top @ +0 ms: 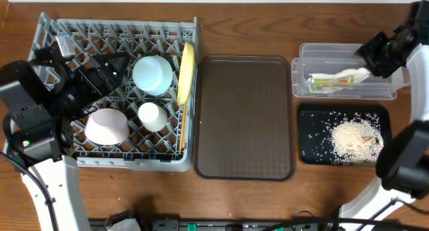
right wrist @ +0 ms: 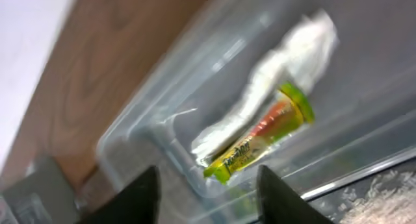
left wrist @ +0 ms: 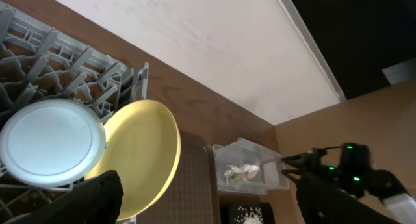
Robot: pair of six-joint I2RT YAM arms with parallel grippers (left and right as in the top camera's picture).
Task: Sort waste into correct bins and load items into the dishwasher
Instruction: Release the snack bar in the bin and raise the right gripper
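Wooden table (top: 248,23) bears a brown tray (top: 244,117); white backdrop (left wrist: 214,49) lies beyond.

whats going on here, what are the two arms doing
Two robot arms are sorting waste and loading dishes. The left gripper hangs open over the dish rack, which holds a blue bowl, pink bowl, white cup and yellow plate. The right gripper, open and holding nothing, hovers above the clear bin with a wrapper in it. Rice lies on the black tray.
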